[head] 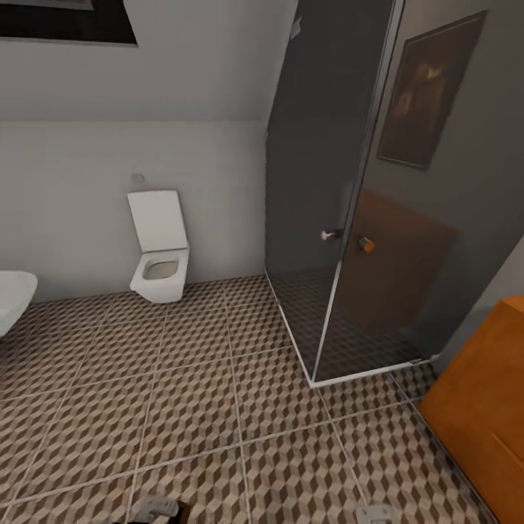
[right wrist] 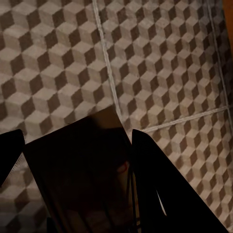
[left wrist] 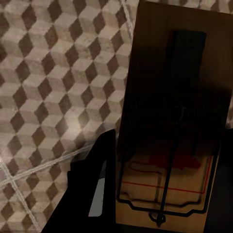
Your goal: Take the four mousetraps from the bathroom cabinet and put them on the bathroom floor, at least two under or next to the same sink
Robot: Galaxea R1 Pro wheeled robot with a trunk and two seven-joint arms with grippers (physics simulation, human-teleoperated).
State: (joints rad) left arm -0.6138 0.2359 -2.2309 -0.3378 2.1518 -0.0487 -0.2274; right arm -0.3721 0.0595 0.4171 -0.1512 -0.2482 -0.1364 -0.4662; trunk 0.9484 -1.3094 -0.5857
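Closest in the left wrist view, a mousetrap (left wrist: 170,121) stands between the dark fingers (left wrist: 94,187) of the left pincer (left wrist: 160,194); the pincer is closed on the wooden slab, whose wire bar and red marking face the camera, held above the bathroom floor (left wrist: 53,73). In the right wrist view the right pincer (right wrist: 77,160) likewise clamps a second mousetrap (right wrist: 82,165), a dark slab wedged between its two fingers (right wrist: 160,184), with cube-patterned tiles beyond it. From the head view, the orange-brown cabinet (head: 484,407) sits off to the right side, next to the glass shower (head: 342,218). Farther ahead a white toilet (head: 160,251) hangs on the wall, and a white basin edge (head: 11,298) shows at the left.
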